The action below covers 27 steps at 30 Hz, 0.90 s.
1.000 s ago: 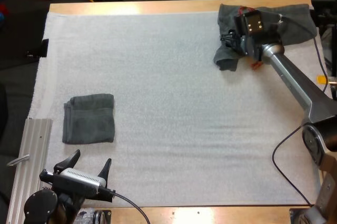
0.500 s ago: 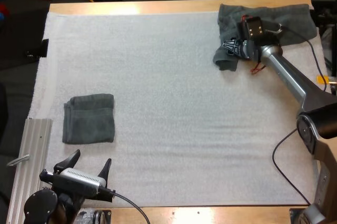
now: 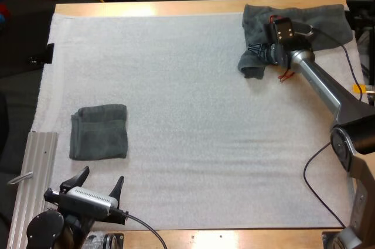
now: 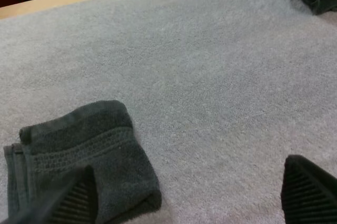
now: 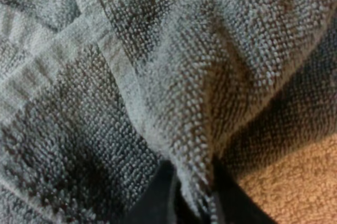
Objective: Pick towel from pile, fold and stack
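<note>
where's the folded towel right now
In the high view the folded towel lies on the near left side of the white mat, just beyond the open left pincer, far from the crumpled towel at the far right corner.

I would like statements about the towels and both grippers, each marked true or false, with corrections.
1. The right gripper is shut on a fold of the crumpled towel. True.
2. The left gripper holds the folded towel. False: it is open and apart from that towel.
3. The folded towel lies on the white mat. True.
4. The crumpled towel is at the mat's near left corner. False: it is at the far right corner.
</note>
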Each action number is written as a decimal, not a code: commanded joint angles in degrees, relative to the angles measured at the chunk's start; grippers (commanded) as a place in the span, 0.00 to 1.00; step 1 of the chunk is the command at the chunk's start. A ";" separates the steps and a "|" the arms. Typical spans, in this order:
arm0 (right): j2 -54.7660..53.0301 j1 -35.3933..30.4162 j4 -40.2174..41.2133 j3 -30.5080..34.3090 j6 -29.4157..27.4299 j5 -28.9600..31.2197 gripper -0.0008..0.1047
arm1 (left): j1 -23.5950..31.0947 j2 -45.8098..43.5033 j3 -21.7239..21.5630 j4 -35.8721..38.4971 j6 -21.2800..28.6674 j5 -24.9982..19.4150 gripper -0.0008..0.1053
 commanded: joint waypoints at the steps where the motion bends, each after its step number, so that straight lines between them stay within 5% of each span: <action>1: -1.00 0.02 0.18 -0.56 -0.32 -0.37 0.02 | -0.02 -7.91 -0.05 -0.72 -0.44 0.21 0.66; 15: -10.77 0.15 0.41 -0.80 -15.36 -0.12 0.02 | -0.02 -7.91 -0.05 -0.72 -0.44 0.21 0.66; 27: -21.05 0.15 1.38 -0.80 -21.88 -0.26 0.02 | -0.02 -7.91 -0.05 -0.72 -0.44 0.21 0.66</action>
